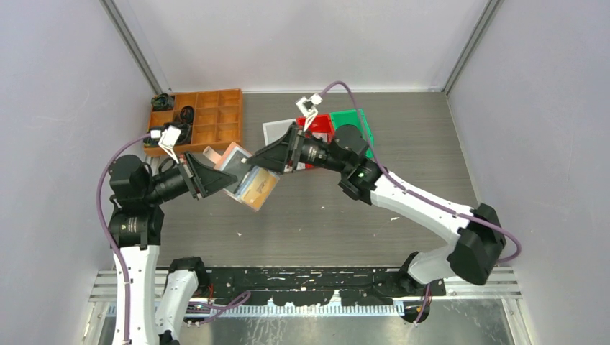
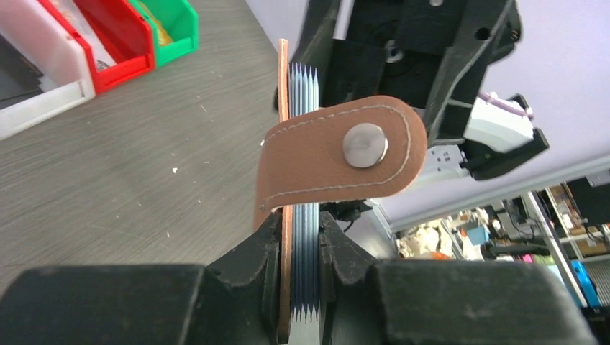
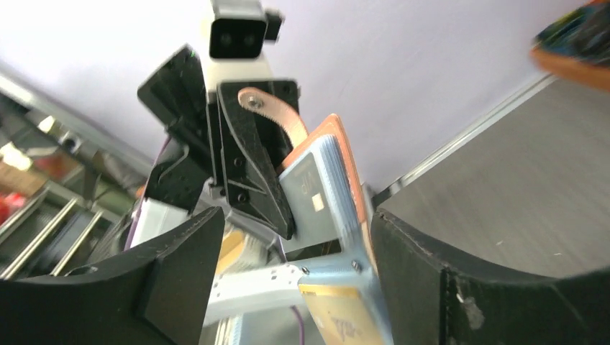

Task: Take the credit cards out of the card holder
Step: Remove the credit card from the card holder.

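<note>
The card holder (image 1: 231,159) hangs above the table between the two arms, a salmon-pink wallet with grey-blue slotted pockets. My left gripper (image 1: 227,181) is shut on its edge; in the left wrist view the fingers (image 2: 267,248) pinch the pink cover and the pocket stack (image 2: 305,180), and the pink snap tab (image 2: 338,154) curls over them. My right gripper (image 1: 263,159) is open, its jaws standing wide on either side of the holder (image 3: 338,172) without gripping it. A yellowish credit card (image 3: 345,316) lies in a clear pocket (image 1: 260,188), and a grey card (image 3: 311,194) shows inside.
An orange compartment tray (image 1: 208,118) sits at the back left. White (image 1: 277,131), red (image 1: 321,128) and green (image 1: 354,122) bins stand at the back middle, behind the right arm. Grey walls close the table on both sides.
</note>
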Controlling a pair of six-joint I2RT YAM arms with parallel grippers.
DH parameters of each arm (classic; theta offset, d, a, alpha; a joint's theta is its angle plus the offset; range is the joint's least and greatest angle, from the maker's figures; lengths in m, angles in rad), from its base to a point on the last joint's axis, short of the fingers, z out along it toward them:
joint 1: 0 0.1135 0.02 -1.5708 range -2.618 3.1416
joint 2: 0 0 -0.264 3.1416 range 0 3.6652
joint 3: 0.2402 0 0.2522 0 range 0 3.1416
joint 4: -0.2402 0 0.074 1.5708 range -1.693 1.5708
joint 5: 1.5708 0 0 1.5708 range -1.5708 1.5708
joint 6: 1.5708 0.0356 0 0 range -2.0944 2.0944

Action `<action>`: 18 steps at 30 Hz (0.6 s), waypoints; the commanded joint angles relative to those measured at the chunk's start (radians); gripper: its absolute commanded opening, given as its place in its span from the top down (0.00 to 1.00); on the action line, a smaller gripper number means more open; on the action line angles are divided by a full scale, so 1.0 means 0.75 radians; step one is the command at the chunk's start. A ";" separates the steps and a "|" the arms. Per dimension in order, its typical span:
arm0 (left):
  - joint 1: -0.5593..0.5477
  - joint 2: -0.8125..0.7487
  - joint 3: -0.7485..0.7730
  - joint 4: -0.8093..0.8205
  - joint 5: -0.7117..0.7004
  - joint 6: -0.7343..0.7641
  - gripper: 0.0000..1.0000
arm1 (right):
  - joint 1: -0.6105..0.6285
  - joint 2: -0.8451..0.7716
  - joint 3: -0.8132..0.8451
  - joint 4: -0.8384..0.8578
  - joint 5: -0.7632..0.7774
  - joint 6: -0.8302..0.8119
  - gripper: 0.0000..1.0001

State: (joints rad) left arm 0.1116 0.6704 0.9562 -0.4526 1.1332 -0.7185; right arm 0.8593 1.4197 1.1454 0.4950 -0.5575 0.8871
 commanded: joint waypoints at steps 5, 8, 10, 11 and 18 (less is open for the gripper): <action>0.004 0.008 0.026 0.119 -0.266 -0.022 0.84 | -0.025 -0.261 -0.012 -0.174 0.401 -0.033 0.22; 0.004 0.008 0.021 0.148 -0.315 -0.042 0.86 | -0.023 -0.239 -0.051 -0.097 0.324 0.108 0.25; 0.004 0.010 0.013 0.185 -0.309 -0.071 0.86 | -0.021 -0.186 -0.077 -0.015 0.260 0.231 0.29; 0.004 0.011 0.010 0.203 -0.301 -0.090 0.87 | -0.018 -0.155 -0.082 0.033 0.230 0.290 0.33; 0.004 0.028 0.000 0.312 -0.224 -0.223 0.85 | 0.013 0.017 -0.076 0.214 0.124 0.498 0.41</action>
State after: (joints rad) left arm 0.1116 0.6964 0.9455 -0.3679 0.9230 -0.8120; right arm 0.8486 1.4036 1.0748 0.5327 -0.4065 1.1526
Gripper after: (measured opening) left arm 0.180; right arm 0.598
